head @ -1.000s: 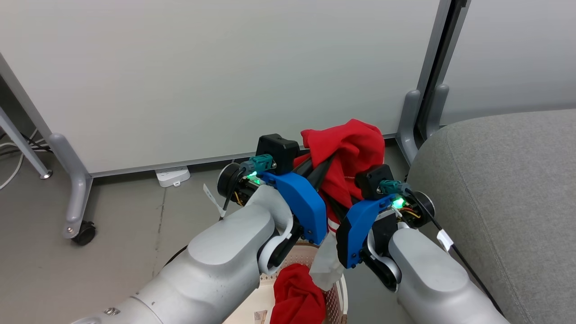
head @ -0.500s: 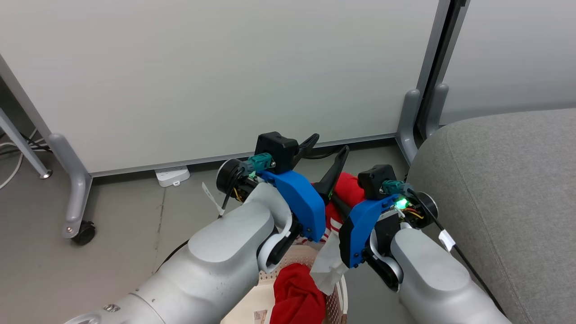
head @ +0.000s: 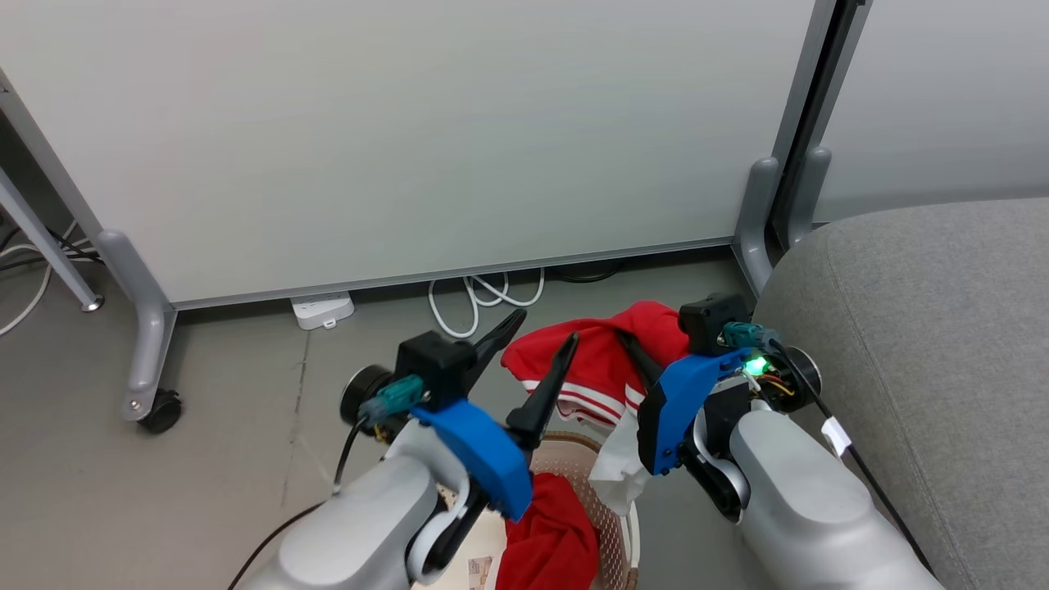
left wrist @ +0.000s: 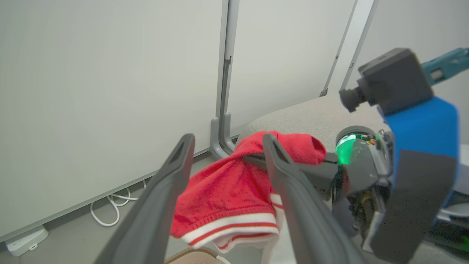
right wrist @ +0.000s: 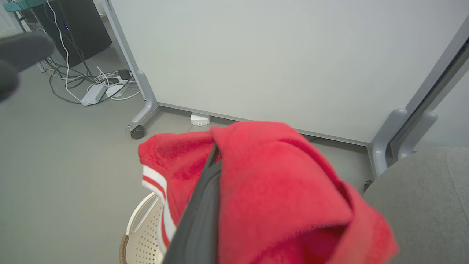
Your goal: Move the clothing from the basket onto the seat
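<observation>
Right claw [head: 638,356] pinches the red clothing [head: 594,369], draped over its fingers above the basket [head: 610,528], left of the grey seat [head: 926,328]; left claw [head: 543,329] stands spread just left of it. Hem white, red-striped.

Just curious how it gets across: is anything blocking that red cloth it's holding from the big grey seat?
Nothing visible does. The bright red fabric garment with the white striped band hangs from the right pincer above the cream perforated basket, and the grey upholstered seat lies just to its right.
</observation>
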Robot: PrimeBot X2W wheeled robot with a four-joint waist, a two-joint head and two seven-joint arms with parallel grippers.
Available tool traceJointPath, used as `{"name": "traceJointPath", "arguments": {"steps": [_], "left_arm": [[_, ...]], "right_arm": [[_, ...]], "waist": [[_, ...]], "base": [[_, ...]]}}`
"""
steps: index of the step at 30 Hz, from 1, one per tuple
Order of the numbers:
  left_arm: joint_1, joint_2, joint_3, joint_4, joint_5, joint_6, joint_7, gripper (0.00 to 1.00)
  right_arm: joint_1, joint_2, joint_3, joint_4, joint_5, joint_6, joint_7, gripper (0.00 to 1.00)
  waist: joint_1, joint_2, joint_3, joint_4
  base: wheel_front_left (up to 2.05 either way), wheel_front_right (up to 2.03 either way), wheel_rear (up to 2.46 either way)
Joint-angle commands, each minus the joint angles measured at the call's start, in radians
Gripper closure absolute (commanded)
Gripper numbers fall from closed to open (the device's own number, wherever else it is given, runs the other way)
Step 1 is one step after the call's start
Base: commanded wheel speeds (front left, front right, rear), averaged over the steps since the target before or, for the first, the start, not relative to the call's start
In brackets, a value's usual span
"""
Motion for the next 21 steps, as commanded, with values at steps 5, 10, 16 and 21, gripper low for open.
{"name": "traceJointPath", "arguments": {"steps": [5,10,16,21], "left_arm": [[0.187,0.059,0.148,-0.120,0.156,0.005,-0.003,0.00],[0.316,0.076,0.273,-0.199,0.276,-0.013,-0.003,0.00],[0.418,0.064,0.379,-0.234,0.359,-0.047,-0.003,0.00],[0.467,0.038,0.449,-0.233,0.421,-0.082,-0.003,0.00]], "right_arm": [[0.007,-0.001,-0.033,-0.007,-0.028,-0.001,-0.012,1.00],[0.025,-0.001,-0.061,-0.013,-0.039,-0.001,-0.011,1.00],[0.042,-0.001,-0.079,-0.024,-0.051,-0.001,-0.007,1.00],[0.053,-0.001,-0.094,-0.035,-0.060,-0.001,0.001,1.00]], "waist": [[0.0000,-0.0001,0.001,0.005],[0.0000,-0.0001,0.001,0.012],[0.0000,-0.0001,0.000,0.017],[0.0000,-0.0001,0.001,0.022]], "base": [[0.00,0.00,0.00],[0.00,0.00,0.00],[0.00,0.00,0.00],[0.00,0.00,0.00]]}}
